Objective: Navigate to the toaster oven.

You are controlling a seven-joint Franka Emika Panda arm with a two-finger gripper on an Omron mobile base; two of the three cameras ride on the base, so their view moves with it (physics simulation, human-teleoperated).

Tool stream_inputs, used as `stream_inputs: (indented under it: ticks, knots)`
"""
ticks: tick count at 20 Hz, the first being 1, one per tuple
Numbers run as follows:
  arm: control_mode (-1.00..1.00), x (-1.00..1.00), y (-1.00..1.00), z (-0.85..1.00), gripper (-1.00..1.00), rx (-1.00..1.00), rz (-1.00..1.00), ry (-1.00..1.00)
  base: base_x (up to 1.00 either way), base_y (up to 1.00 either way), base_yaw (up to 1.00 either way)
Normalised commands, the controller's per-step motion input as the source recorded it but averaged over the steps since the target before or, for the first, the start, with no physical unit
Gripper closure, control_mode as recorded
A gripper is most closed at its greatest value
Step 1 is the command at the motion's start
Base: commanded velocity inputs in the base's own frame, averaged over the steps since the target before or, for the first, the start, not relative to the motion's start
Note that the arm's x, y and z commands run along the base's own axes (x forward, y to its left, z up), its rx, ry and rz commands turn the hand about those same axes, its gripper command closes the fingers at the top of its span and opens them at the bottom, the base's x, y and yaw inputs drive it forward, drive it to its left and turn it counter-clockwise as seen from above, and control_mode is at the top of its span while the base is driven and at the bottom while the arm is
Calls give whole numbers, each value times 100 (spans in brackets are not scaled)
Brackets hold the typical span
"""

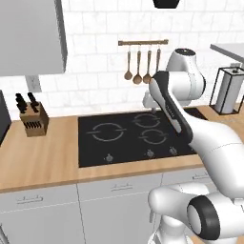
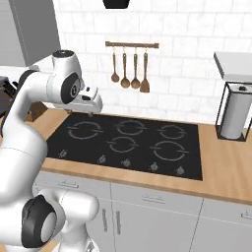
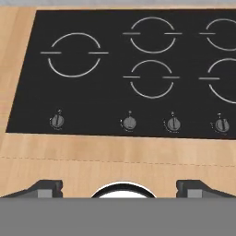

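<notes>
Looking forward and down from behind-left and behind-right, sharing the flat black glass cooktop; hand view close above.

We are seeing a black cooktop marked with thin grey ring outlines and small grey knobs, sitting in a light wood-grain counter. We are looking at white tiled wall, brown wooden utensils, a brown knife block with black handles, pale grey drawers, and a black-framed white paper roll.
</notes>
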Motion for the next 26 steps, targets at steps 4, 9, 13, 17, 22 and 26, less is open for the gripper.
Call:
stream_inputs:
  ticks: [4,9,13,17,22,26]
  knots:
    - [100,0,0,0,-100,0,0,0,-15,100,1]
    - [100,0,0,0,-100,0,0,0,-18,100,2]
    - [100,0,0,0,-100,0,0,0,-20,100,3]
    - [100,0,0,0,-100,0,0,0,-22,100,3]
    - [100,0,0,0,-100,0,0,0,-21,100,1]
    - [100,0,0,0,-100,0,0,0,-4,100,1]
